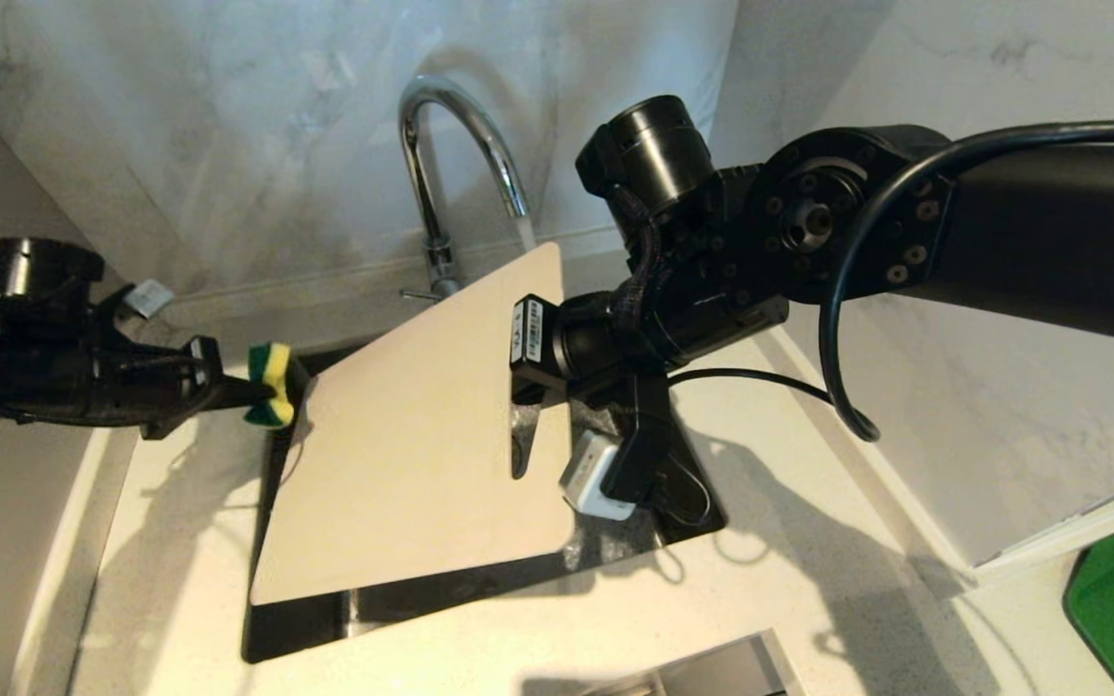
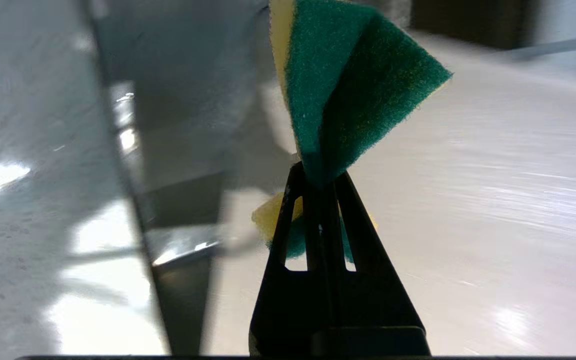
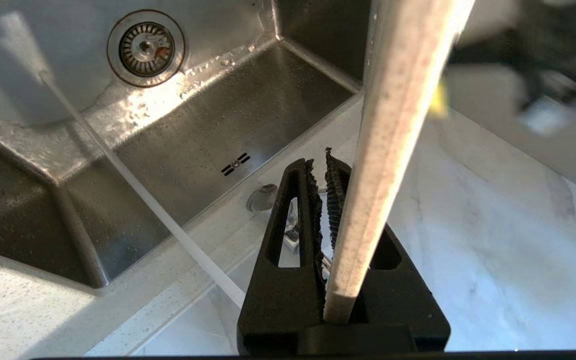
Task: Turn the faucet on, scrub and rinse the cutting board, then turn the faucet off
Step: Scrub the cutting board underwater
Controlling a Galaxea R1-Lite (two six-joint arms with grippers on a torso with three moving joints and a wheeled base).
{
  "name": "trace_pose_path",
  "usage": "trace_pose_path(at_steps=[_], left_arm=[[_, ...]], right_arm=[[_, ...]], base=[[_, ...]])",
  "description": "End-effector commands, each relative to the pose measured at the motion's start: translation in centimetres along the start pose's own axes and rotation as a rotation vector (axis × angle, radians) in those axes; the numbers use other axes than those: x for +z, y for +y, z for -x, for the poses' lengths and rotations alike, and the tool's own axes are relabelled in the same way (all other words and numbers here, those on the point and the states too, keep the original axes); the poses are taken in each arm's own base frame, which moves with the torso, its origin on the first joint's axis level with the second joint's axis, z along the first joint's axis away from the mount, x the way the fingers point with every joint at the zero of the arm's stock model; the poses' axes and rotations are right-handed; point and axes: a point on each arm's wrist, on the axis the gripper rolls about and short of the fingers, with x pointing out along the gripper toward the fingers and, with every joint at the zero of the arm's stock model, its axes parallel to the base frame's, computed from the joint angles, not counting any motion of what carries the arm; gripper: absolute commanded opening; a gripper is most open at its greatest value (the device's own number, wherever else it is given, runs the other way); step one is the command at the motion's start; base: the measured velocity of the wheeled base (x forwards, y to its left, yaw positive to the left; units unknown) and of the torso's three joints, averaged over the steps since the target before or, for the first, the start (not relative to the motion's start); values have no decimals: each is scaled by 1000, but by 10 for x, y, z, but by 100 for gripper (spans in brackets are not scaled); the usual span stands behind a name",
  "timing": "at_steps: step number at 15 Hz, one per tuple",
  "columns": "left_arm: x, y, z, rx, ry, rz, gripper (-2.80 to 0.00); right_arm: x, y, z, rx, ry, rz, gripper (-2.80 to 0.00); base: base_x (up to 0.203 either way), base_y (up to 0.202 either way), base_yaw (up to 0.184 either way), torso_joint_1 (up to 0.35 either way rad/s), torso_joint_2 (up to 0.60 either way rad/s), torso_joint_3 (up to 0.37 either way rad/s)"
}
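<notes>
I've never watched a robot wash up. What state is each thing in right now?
faucet: running, water streaming from the spout.
cutting board: held tilted over the sink.
sponge: pinched and folded, beside the board's left edge.
left gripper: shut on the sponge.
right gripper: shut on the board's edge.

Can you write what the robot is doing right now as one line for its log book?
faucet: running | right end effector: holding cutting board tilted over sink | left end effector: gripping sponge at board's left edge

The cutting board point(image 1: 422, 435) slants over the sink point(image 1: 296, 619), faucet point(image 1: 441, 174) behind, sponge point(image 1: 272, 385) at its left edge.
</notes>
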Motion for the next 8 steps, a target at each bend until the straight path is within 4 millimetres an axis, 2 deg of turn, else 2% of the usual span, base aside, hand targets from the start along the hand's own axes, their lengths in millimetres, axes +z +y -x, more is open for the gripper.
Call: trace_pose_path(at_steps=[1, 4, 6, 8], left_arm=[[7, -54, 50, -95, -51, -61, -280], [-18, -111, 66, -237, 57, -91, -280], [-44, -149, 74, -351, 144, -115, -280], [-62, -169, 73, -411, 222, -113, -280]], right_arm=[[-1, 0, -1, -1, -1, 13, -280], [-2, -2, 1, -6, 6, 2, -280], [-2, -1, 0, -5, 5, 3, -280], [-2, -2, 1, -6, 6, 2, -280]], base=[[0, 0, 0, 0, 0, 0], [0, 0, 0, 0, 0, 0], [0, 0, 0, 0, 0, 0], [0, 0, 0, 0, 0, 0]])
